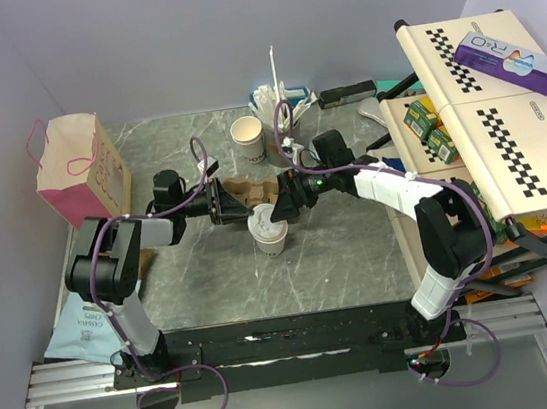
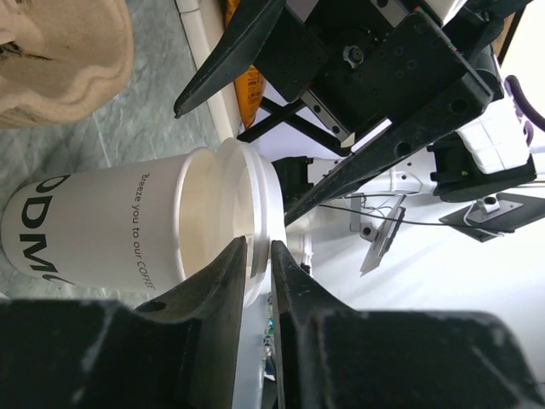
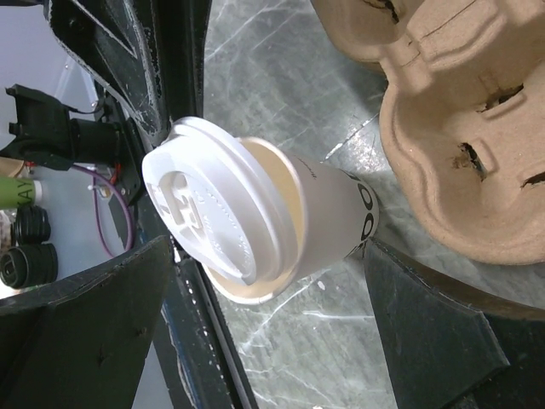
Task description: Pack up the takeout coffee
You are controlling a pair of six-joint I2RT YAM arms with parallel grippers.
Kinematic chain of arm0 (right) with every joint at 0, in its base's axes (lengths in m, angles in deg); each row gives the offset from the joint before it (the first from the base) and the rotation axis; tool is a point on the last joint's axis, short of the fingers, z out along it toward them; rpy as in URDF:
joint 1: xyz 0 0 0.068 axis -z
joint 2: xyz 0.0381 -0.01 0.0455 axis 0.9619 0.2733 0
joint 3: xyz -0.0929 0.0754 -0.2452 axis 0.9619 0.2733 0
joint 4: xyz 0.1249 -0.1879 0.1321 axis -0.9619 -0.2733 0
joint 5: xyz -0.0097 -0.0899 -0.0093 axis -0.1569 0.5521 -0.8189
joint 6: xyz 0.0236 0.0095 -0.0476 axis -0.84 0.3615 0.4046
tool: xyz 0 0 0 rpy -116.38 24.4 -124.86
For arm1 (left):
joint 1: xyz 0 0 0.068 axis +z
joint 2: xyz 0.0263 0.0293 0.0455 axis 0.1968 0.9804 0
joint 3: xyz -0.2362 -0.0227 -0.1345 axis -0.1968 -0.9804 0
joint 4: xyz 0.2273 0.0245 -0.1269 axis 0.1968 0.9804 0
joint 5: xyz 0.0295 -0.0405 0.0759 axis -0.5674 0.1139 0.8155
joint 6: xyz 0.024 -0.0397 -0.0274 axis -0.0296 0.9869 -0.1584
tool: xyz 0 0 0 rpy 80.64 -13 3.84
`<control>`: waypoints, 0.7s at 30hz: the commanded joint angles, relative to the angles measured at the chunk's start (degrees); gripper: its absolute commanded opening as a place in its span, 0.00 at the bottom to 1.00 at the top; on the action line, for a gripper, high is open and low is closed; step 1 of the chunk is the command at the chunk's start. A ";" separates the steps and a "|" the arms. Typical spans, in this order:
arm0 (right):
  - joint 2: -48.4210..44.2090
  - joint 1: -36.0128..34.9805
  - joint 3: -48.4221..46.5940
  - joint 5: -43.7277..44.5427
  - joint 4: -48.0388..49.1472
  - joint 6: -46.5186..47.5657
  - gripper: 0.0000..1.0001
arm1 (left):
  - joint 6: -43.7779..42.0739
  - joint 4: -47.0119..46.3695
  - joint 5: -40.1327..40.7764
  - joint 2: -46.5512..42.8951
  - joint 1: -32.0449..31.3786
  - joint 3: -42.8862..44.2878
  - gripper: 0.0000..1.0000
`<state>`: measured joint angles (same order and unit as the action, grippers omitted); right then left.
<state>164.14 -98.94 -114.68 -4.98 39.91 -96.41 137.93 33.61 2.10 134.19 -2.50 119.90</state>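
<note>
At the worktop (image 1: 351, 255) centre, just beside the cardboard tray (image 3: 460, 128), the cup (image 1: 272, 244) stands upright with its lid (image 3: 204, 200) laid askew, not seated. Left gripper (image 2: 257, 256): jaws a narrow slit apart at the lid rim; whether they pinch it cannot be told. Right gripper (image 3: 268, 247): jaws wide apart, straddling the cup without contact, probably placed to steady it for lid seating.

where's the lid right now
In the top view the lid is mid-table, on the cup, just on the near side of the tray. The right wrist view shows it sitting askew, not pressed down.
</note>
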 commanded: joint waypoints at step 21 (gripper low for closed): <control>1.90 -1.75 -3.73 1.72 0.65 -1.17 1.00 | -19.50 23.55 3.98 -5.72 0.14 5.76 0.43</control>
<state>165.04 -100.14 -115.05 -3.66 39.80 -96.85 123.99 51.60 5.03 130.84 -2.47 122.46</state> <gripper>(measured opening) 0.996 0.420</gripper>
